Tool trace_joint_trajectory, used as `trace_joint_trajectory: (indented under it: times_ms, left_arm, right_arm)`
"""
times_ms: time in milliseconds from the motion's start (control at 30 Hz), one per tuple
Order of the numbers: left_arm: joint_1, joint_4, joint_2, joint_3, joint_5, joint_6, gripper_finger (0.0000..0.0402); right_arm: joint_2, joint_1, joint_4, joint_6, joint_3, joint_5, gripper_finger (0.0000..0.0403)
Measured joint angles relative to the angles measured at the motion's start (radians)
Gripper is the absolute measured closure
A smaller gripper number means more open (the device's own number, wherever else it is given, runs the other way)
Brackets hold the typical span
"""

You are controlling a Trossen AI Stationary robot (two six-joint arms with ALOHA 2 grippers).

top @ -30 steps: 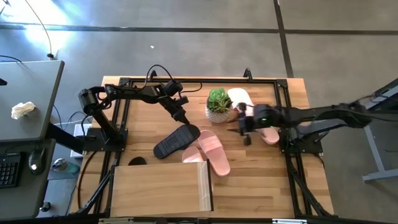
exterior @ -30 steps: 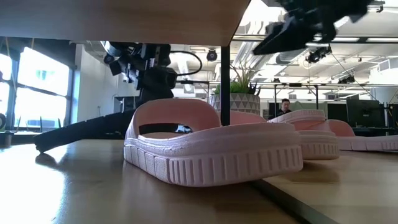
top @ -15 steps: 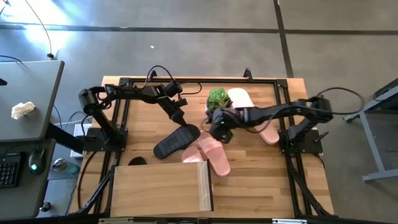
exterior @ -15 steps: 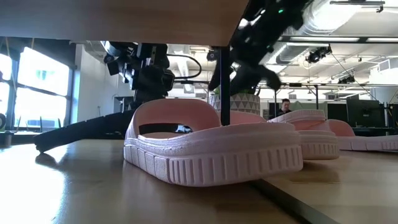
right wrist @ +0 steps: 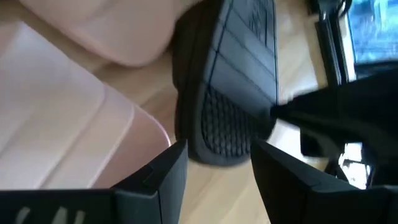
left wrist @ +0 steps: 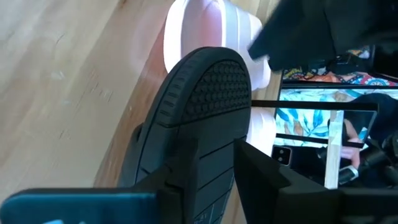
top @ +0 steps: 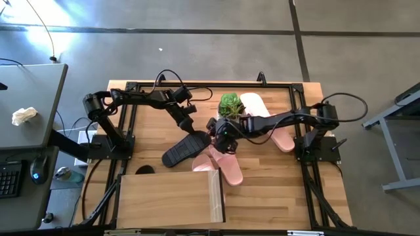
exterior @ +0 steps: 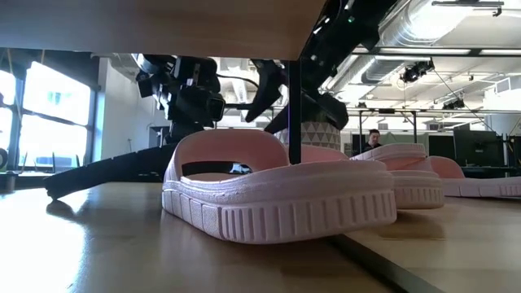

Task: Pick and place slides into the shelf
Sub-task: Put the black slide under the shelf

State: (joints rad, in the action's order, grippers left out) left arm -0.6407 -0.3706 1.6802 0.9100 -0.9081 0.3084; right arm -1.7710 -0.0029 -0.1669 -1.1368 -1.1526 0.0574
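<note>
A black slide (top: 186,149) lies slanted at the table's middle, its far end (top: 200,137) raised and its near end (exterior: 57,189) on the table. My left gripper (top: 191,125) is shut on that raised end. My right gripper (top: 217,133) is open and empty, level with the same end from the right; in its wrist view the treaded tip (right wrist: 227,127) stands just ahead of its fingers. Two pink slides (top: 223,160) lie beside the black one, a third (top: 283,139) lies at the right, and a pale one (top: 252,103) at the back. The shelf (top: 167,200) stands at the near edge. My left gripper holds the black slide near its far end (left wrist: 208,158), with the treaded sole toward the wrist camera. The fingers come slanting down from the far left. The far end is lifted and the slide tilts, its near end on the table.
A potted green plant (top: 230,106) stands just behind my right gripper. A second black slide (top: 143,170) lies at the shelf's far left corner. The pink slides lie close under my right arm. A desk (top: 26,118) stands left of the table.
My right arm has swung from the table's right side toward the left, passing in front of the plant, and its gripper now stands at the black slide's raised end. My left gripper and the black slide have barely moved.
</note>
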Motion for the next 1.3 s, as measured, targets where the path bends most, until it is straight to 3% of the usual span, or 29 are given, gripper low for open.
trace_joint_trajectory:
  times_ms: [233, 633, 767, 1167, 1300]
  left_arm:
    - [0.0, 0.0, 0.0, 0.0, 0.015, 0.002, 0.0311]
    - [0.0, 0.001, 0.0, 0.0, 0.025, 0.01, 0.0311]
    - [-0.001, -0.001, 0.0, 0.0, 0.024, 0.013, 0.0311]
    - [0.0, 0.002, 0.0, 0.0, 0.018, 0.013, 0.0311]
    - [0.0, 0.012, 0.0, 0.0, 0.019, -0.024, 0.0311]
  right_arm:
    - [-0.005, 0.01, -0.023, 0.01, 0.011, 0.005, 0.0234]
    - [-0.039, 0.01, 0.096, -0.032, 0.039, -0.01, 0.0234]
    - [-0.085, 0.016, 0.13, -0.033, 0.04, 0.069, 0.0234]
    - [-0.132, 0.016, 0.268, -0.03, 0.04, 0.134, 0.0235]
    - [-0.132, 0.01, 0.283, -0.018, 0.04, 0.151, 0.0258]
